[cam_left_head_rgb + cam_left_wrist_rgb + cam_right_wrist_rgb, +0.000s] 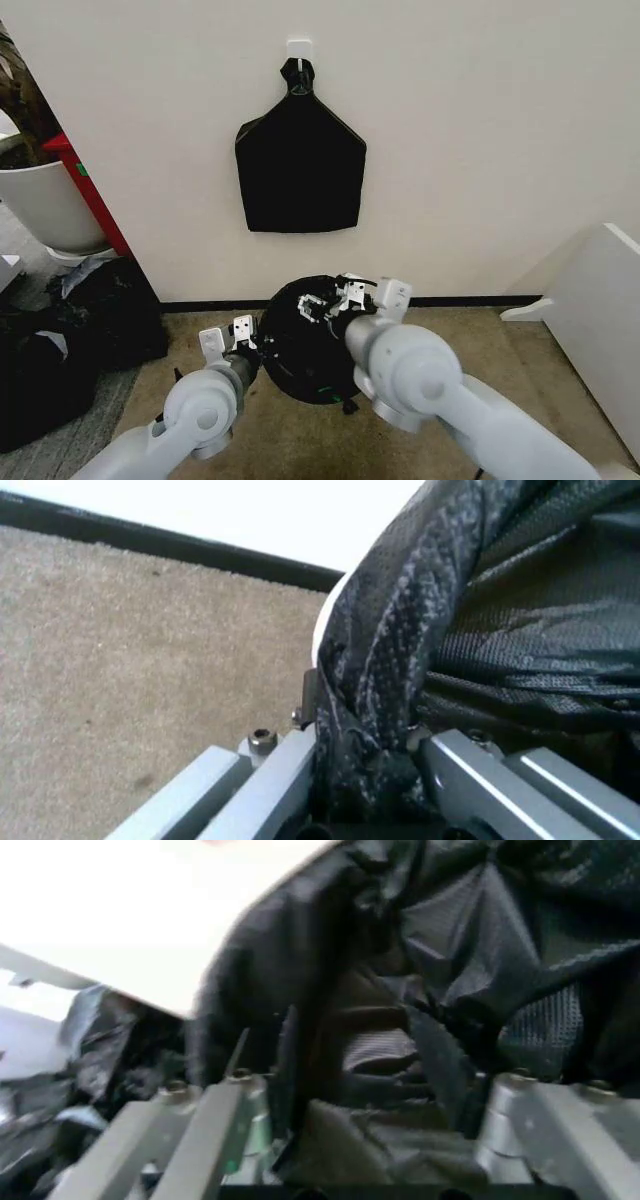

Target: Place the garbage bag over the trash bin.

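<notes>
Two end effectors are at the garbage bag (305, 345), left end effector (365, 780) clamped on it and right end effector (370, 1140) still closing on it at opposite sides, so the film is stretched open over the trash bin (322, 634) on the carpet by the wall.

Thin, wrinkled black plastic film with a fine embossed grain and a soft sheen is being shown by the garbage bag (500, 630), bunched between the brushed, matt grey metal fingers (270, 780) of the left gripper (365, 780). Just beside that gripper, a rough, matt beige carpet (120, 667) is being seen, bordered by a smooth black baseboard (170, 544).
</notes>
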### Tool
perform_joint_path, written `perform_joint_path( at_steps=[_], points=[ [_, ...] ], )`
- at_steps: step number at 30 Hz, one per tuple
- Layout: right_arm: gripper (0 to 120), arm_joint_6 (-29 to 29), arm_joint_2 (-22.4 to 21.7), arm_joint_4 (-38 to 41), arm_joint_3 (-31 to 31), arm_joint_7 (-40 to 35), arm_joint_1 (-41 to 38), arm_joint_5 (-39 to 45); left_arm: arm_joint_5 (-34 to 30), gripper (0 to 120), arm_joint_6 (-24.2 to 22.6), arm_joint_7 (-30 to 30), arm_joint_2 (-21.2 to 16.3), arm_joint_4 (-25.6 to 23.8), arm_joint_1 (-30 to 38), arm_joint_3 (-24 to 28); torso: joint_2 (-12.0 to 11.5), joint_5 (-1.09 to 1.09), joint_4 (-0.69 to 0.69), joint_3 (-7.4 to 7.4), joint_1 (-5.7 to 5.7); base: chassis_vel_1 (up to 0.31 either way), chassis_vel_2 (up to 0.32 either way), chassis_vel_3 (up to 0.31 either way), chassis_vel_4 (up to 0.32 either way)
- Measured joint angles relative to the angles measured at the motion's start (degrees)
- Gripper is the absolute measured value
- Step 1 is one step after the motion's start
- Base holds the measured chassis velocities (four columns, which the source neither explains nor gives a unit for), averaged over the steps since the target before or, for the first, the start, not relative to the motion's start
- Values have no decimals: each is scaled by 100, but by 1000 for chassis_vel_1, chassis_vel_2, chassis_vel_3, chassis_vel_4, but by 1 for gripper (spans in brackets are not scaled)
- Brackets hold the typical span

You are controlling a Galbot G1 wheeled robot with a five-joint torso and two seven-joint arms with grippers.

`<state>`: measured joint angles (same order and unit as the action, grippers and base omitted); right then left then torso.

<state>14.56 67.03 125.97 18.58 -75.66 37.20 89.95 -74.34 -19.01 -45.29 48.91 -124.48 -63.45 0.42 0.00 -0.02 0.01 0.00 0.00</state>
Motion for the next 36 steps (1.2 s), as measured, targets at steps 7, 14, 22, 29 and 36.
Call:
perform_joint_path(
  at_steps=[7, 14, 22, 29, 36],
  points=[
    [11, -34, 154, -566, 25, -25, 52, -417, 47, 0, 44, 103, 20, -67, 46, 6, 0, 1, -1, 0, 0, 0, 0, 0, 0],
    [0, -19, 138, -541, 95, 61, 151, -656, 52, 0, 63, 107, 89, 25, 115, 7, 0, 2, 0, 0, 0, 0, 0, 0, 0],
    [0, 80, 0, -209, 165, 155, 308, -692, 75, 0, 95, 64, 222, 269, 308, 53, 1, 2, -2, -1, 0, 0, 0, 0, 0],
    [0, 156, 291, -917, 62, 289, 454, -1117, 74, 0, 97, 130, 154, 103, 259, 51, 1, 2, 0, -1, 0, 0, 0, 0, 0],
    [0, 192, 374, -1138, 167, 260, 578, -1412, 101, 0, 123, 190, 144, 43, 277, 38, 1, 2, 0, 0, 0, 0, 0, 0, 0]
  ],
)
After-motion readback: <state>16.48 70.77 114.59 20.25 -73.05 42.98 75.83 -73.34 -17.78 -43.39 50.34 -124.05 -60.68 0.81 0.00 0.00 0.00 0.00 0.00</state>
